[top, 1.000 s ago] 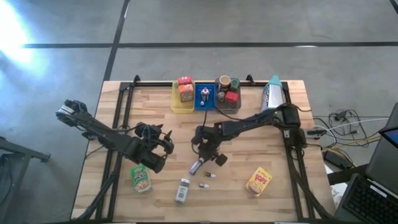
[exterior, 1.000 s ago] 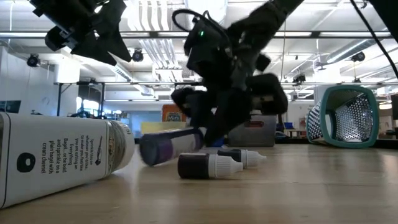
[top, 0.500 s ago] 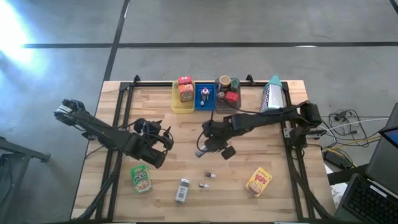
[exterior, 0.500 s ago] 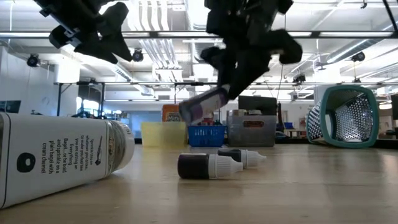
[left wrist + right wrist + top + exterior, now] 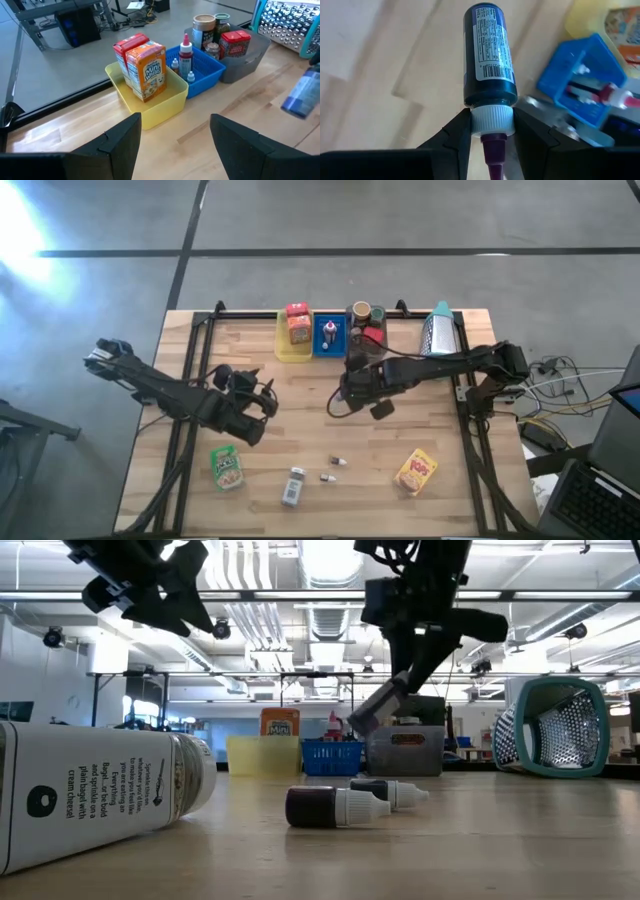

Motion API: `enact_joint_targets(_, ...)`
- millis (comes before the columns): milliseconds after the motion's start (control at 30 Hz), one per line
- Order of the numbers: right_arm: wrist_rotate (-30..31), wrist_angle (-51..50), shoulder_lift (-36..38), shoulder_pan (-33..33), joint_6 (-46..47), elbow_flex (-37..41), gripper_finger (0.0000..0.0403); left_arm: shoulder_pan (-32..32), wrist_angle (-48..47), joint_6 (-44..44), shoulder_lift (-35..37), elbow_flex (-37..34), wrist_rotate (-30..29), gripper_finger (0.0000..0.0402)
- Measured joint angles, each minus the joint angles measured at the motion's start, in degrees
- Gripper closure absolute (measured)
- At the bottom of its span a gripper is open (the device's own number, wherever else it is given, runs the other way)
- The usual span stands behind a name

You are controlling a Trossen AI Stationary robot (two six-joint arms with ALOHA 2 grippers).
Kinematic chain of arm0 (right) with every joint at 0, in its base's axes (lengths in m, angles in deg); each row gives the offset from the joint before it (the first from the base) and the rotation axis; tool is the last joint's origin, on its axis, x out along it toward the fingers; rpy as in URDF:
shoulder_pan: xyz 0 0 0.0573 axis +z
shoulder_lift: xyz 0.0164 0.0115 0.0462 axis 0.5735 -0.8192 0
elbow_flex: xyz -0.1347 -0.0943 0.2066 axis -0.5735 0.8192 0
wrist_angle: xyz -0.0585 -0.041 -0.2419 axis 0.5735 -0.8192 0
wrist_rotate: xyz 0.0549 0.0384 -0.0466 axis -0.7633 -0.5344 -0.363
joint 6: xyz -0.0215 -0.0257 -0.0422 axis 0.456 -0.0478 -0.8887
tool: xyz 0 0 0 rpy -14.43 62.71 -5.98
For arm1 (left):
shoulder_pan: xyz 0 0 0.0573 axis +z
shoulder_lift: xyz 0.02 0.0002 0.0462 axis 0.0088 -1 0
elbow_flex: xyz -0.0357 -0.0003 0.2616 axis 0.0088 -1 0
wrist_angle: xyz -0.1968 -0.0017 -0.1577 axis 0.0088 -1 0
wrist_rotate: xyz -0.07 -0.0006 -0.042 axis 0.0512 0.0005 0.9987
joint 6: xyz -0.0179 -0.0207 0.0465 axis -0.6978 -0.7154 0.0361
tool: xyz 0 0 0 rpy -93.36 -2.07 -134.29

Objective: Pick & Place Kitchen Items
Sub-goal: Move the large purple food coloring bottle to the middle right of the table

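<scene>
A slim dark bottle (image 5: 487,55) with a white ribbed cap and purple nozzle hangs tilted above the tabletop, pinched at the cap between the right gripper's (image 5: 491,131) jaws. Below and ahead of those jaws lie two tiny vials (image 5: 335,806) on their sides, a white shaker jar (image 5: 293,486), a green pouch (image 5: 228,468) and a yellow pouch (image 5: 416,472).

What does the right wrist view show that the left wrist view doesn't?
Only the right wrist view shows the right gripper clamped on the white cap of the dark bottle, label readable. Only the left wrist view shows the whole yellow tray with its two snack boxes, and the whole grey tray. Both show the blue tray and the bottle.
</scene>
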Motion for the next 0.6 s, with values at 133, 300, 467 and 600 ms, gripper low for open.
enact_joint_targets(133,3.14,-1.78,0.07,-0.05,-3.48,0.01,0.0289,0.22,-0.01,0.22,0.00,0.00,0.00,0.0158)
enact_joint_targets(300,3.39,-7.63,0.07,0.90,-6.98,0.03,0.0291,0.22,-0.01,0.19,0.00,0.00,0.11,0.0158)
enact_joint_targets(467,7.01,-13.43,-0.15,4.35,-12.26,0.07,0.0291,0.35,0.17,0.10,0.00,-0.01,0.11,0.0158)
enact_joint_targets(600,14.30,-13.18,-0.17,7.18,-19.13,0.07,0.0291,0.65,0.58,0.06,0.00,-0.01,0.10,0.0158)
